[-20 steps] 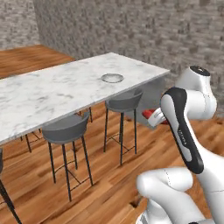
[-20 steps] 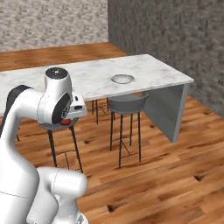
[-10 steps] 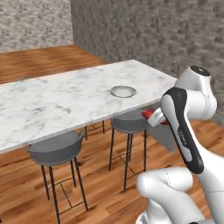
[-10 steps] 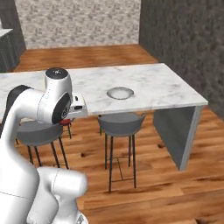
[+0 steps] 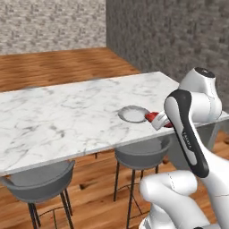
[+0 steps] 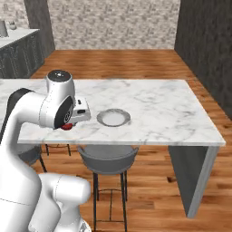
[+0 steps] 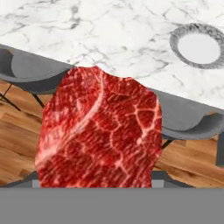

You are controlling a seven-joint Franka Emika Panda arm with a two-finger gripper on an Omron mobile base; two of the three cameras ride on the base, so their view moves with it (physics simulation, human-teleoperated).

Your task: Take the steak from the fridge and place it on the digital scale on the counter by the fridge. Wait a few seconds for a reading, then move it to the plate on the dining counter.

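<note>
My gripper is shut on the steak, a flat red marbled slab that hides the fingertips in the hand view. It hangs at the near edge of the dining counter, just above the marble. The plate, a round grey dish with a pale centre, lies on the slab right beside the steak, with nothing on it. From the right base view the steak sits under the white hand, left of the plate. In the hand view the plate is at the upper right.
Round grey stools stand under the counter's near edge, one on each side of the gripper. The slab's end panel closes the right side. A dark stone wall rises behind it, and a dark cabinet stands far left.
The whole picture has shifted: the base has driven closer to the dining counter and turned square to it. The gripper still holds the steak, now at the counter's edge beside the plate.
</note>
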